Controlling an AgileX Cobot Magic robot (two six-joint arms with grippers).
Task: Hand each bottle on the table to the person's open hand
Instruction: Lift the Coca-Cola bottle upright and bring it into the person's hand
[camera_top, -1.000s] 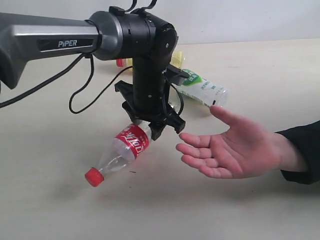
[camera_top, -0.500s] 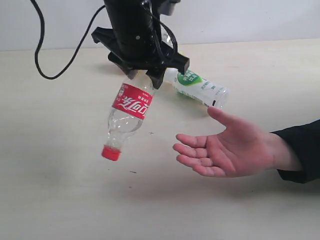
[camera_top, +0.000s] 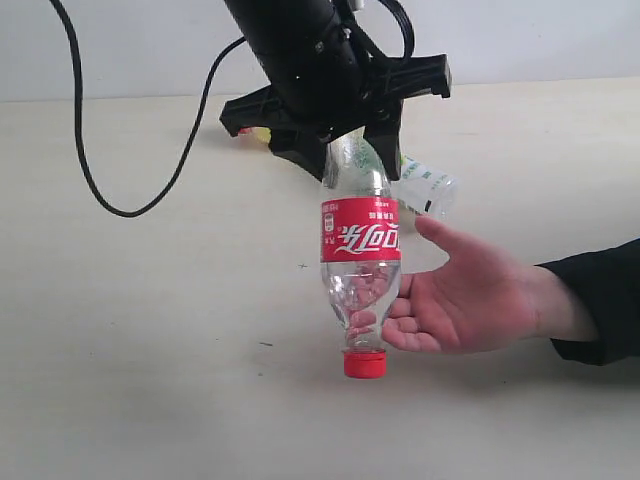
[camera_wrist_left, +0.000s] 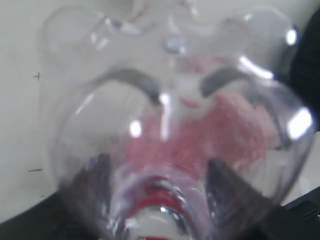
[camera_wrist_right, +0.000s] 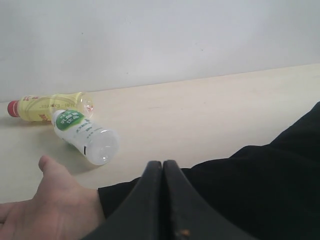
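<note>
Cable (camera_top: 95, 170) loops over the surface (camera_top: 150, 400) well to the left of the person's open hand (camera_top: 470, 300). Closer to the hand is the left pincer (camera_top: 352, 158), clamped on the base of the red-label bottle (camera_top: 360, 240). That bottle hangs with its long axis straight up and down, directly under the pincer. Its red cap (camera_top: 364, 363) is lowest, close over the surface. From where I stand its neck overlaps the hand's fingertips, though I cannot tell whether they touch.

I reckon the handover turns on that gap: the palm lies just to the right of the bottle, so only a short sideways carry by the left arm, plainly the nearer one, seems needed.

Behind the hand, the green-label bottle (camera_wrist_right: 85, 135) and the yellow bottle (camera_wrist_right: 50, 107) lie on their sides, touching. Back along the black sleeve (camera_wrist_right: 250, 190) from the hand, the right pincer (camera_wrist_right: 163, 172) has its jaws pressed together on nothing.
</note>
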